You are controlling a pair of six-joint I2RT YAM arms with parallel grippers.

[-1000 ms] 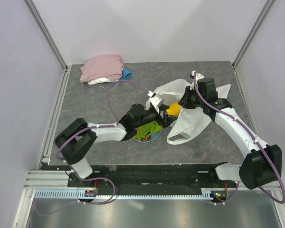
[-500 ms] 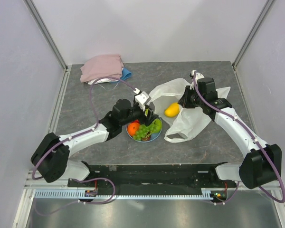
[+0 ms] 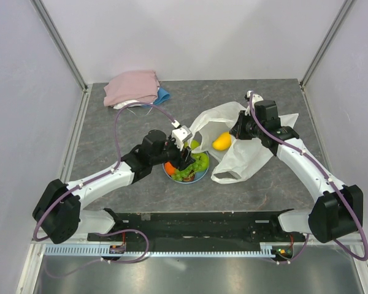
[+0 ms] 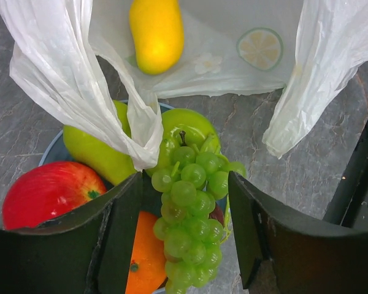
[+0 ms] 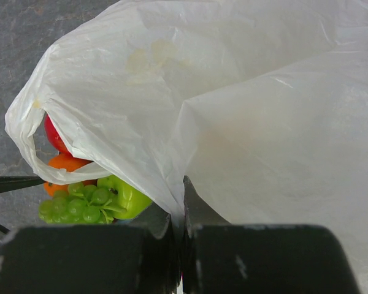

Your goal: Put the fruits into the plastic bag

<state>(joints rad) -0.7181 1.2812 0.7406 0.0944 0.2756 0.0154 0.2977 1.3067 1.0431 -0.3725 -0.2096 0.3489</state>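
The white plastic bag (image 3: 248, 147) lies open at centre right, and the yellow mango (image 3: 221, 141) lies in its mouth; the mango also shows in the left wrist view (image 4: 156, 33). My right gripper (image 3: 240, 130) is shut on the bag's upper edge (image 5: 178, 184) and holds it up. My left gripper (image 3: 185, 160) is closing, its jaws either side of the green grape bunch (image 4: 193, 220) on the blue plate (image 3: 199, 177). Also on the plate are the red apple (image 4: 49, 193), orange (image 4: 146, 257), green apple (image 4: 190, 128) and pear (image 4: 98, 153). A bag handle (image 4: 135, 122) drapes over the pear.
A folded pink cloth (image 3: 132, 87) lies at the back left, with a blue item (image 3: 164, 95) under its right edge. The second bag handle (image 3: 230, 176) lies on the table to the right of the plate.
My left gripper drew back left and came down, closing, over the plate around the grapes. The right gripper stayed put, holding the bag.
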